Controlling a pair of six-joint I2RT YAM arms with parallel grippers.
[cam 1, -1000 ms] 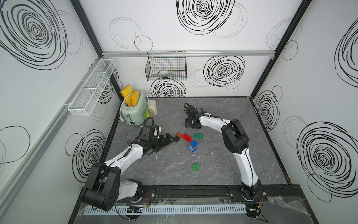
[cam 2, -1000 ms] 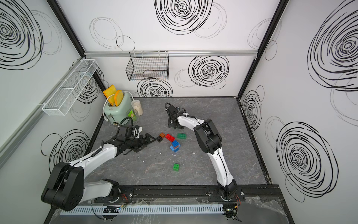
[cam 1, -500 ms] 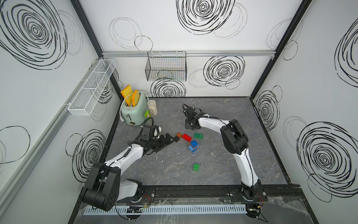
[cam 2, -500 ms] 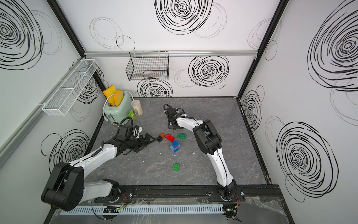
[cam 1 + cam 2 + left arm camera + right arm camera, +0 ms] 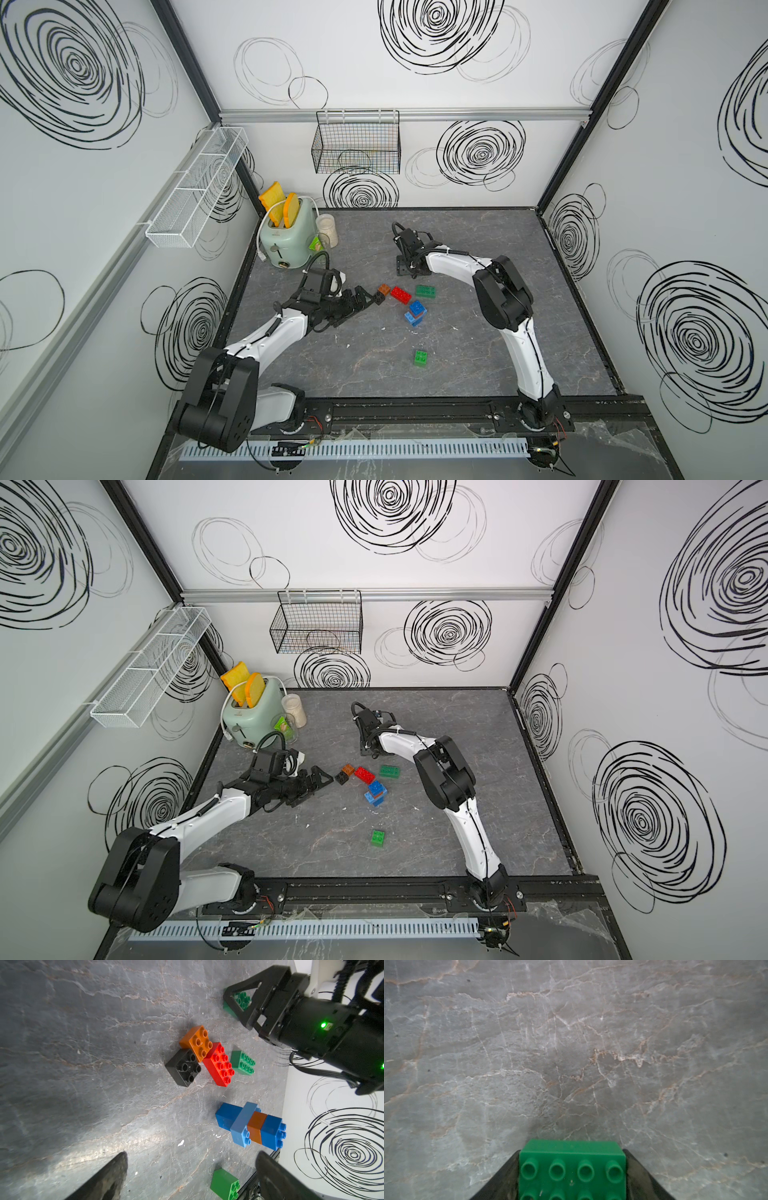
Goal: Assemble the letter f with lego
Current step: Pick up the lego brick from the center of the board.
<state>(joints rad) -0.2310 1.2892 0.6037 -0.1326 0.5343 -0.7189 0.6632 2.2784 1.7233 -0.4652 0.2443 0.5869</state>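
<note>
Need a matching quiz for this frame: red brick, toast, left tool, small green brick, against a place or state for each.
Things:
1 red brick
2 toast
3 left tool
4 small green brick

Places or states:
A in the toaster
B open, empty
C touching the orange brick
D alone, apart from the other bricks

Pairs: 1-C, 2-A, 3-B, 4-D

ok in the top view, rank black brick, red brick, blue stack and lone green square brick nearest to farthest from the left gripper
From the left gripper:
1. black brick, right in front of it
2. red brick, just beyond
3. blue stack, mid-table
4. green square brick, alone near the front
</note>
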